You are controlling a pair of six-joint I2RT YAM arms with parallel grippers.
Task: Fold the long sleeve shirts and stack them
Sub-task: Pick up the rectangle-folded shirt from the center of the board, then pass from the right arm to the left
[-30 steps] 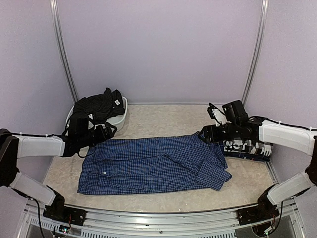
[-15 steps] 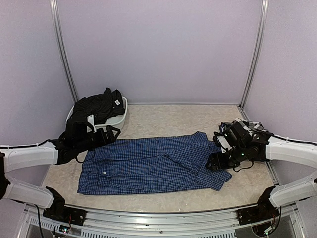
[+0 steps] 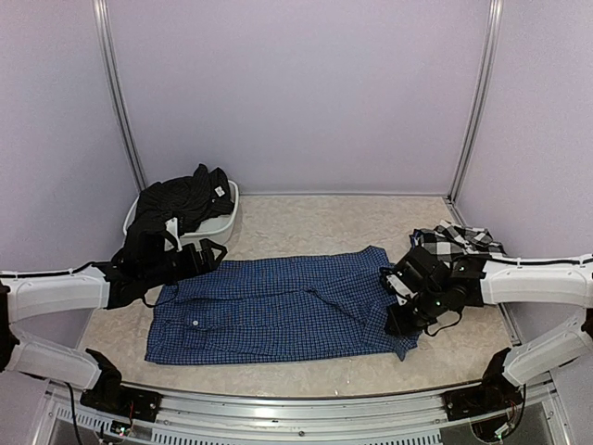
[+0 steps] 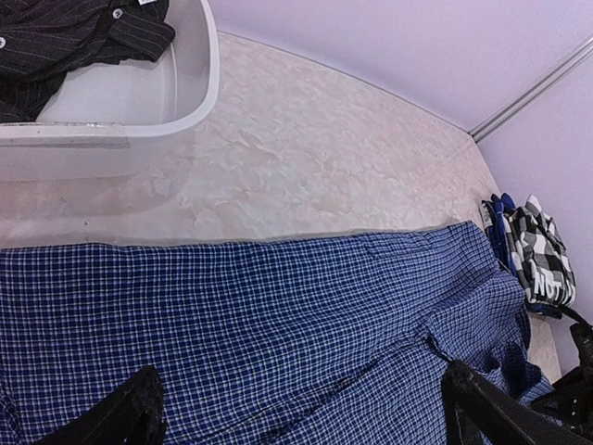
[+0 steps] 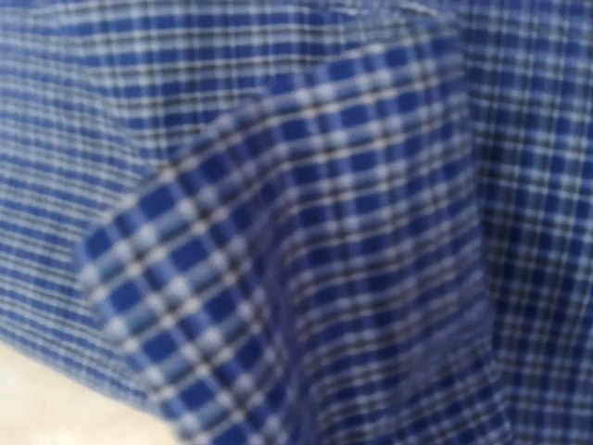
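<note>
Blue shirt (image 3: 278, 311): spread flat mid-frame on desk (image 3: 306, 218), sleeve end bunched at lower right. Likely step: folding that end inward. It is best taken by the edge alone, carried low and laid square.
Black shirt (image 3: 181, 199): in tub (image 3: 227, 218), upper left.
Checked shirt (image 3: 459, 241): right edge.
Right gripper (image 3: 403, 315): down on the bunched end (wrist view shows only blurred cloth); nearly shut, closing on the cloth.
Left gripper (image 3: 206, 252): spread wide, empty, over the shirt's upper left corner.
</note>
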